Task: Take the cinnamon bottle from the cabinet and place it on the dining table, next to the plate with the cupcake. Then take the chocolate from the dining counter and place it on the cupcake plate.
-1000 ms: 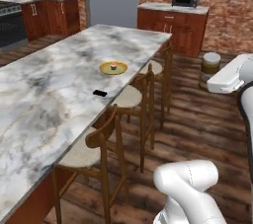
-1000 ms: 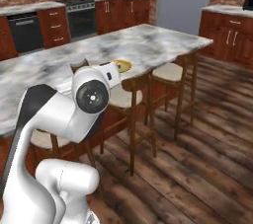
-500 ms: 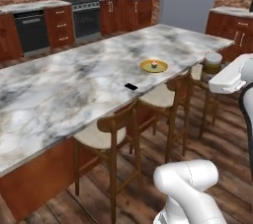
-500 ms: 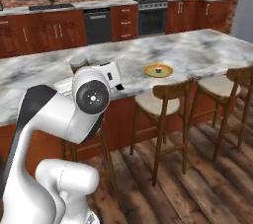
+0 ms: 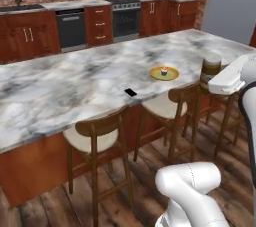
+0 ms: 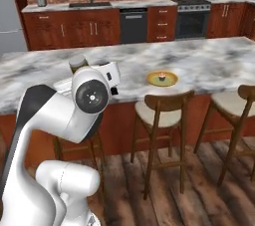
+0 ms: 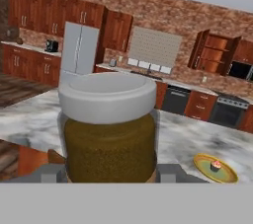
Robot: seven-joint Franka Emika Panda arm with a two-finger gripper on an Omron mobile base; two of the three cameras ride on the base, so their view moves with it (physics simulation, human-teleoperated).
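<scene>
Since half a second ago both base views have swung further round: the whole scene has shifted, which is camera travel, not movement of the objects. The marble dining counter (image 5: 75, 86) now runs broadside across both views, with the dishwasher and stove wall behind it.

The yellow plate (image 5: 164, 73) with the cupcake (image 5: 163, 71) sits near the counter's front edge, toward its right end in the left base view; in the right base view the same plate (image 6: 162, 78) lies close to the front edge above a stool (image 6: 162, 115). The chocolate (image 5: 130, 92), a small dark flat piece, lies on the counter just left of the plate, closer still to the front edge and apart from the plate. Bare marble surrounds the plate on all sides. Wooden stools line the floor side of the counter.

The cinnamon bottle (image 7: 108, 129), brown contents under a pale lid, stands upright in the gripper (image 7: 108, 173); the fingers (image 7: 52, 172) are clamped on its lower sides, one at each flank. In the left base view the bottle (image 5: 211, 68) rides just beyond the white hand, over the counter's front edge, well right of the plate. In the hand view the plate (image 7: 215, 168) lies low to the right of the bottle.
</scene>
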